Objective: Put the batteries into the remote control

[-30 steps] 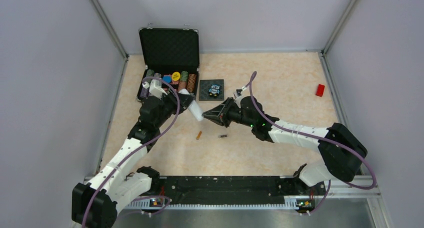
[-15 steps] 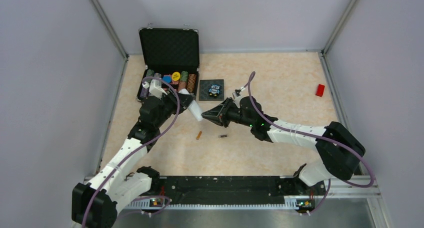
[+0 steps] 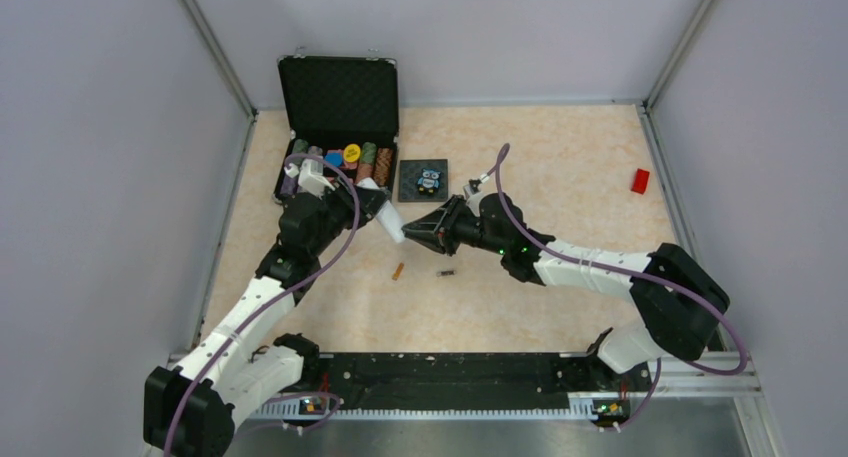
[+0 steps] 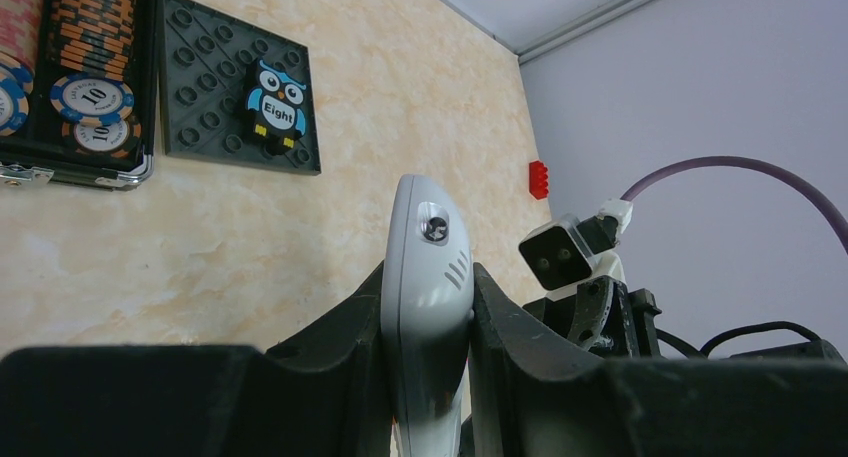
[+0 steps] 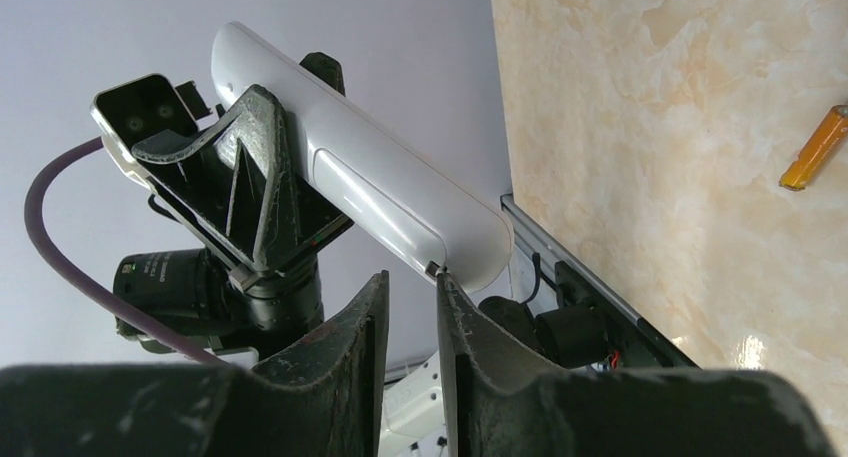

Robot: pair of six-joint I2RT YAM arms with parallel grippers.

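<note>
And the remote (image 5: 370, 192) gleams in smooth glossy white plastic, desk (image 5: 650, 127) a smooth marbled beige with faint sheen, orange battery (image 5: 815, 149) shiny and metallic, studded tile (image 4: 215, 87) matt dark plastic, case (image 4: 70, 175) edged in bright polished metal.

- remote control (image 3: 390, 220): slim white bar, off the table (image 3: 560, 167), clamped edgewise in the left gripper (image 4: 428, 272), which is closed on its long sides.
- Remote pose: tilted, lower end pointing toward the table's middle. Rounded end has a small dark window and slits in the left wrist view.
- Remote back, right wrist view: smooth, glossy cover panel with a seam, small notch at its end. Panel looks in place; buttons not visible.
- orange battery (image 3: 398, 272): tiny copper-orange cylinder, lying flat on the table, angled diagonally, nearer the arm bases than the remote.
- dark battery (image 3: 446, 273): tiny blackish cylinder, flat, roughly crosswise, right of the orange one, apart from it.
- Both batteries outside the remote.
</note>
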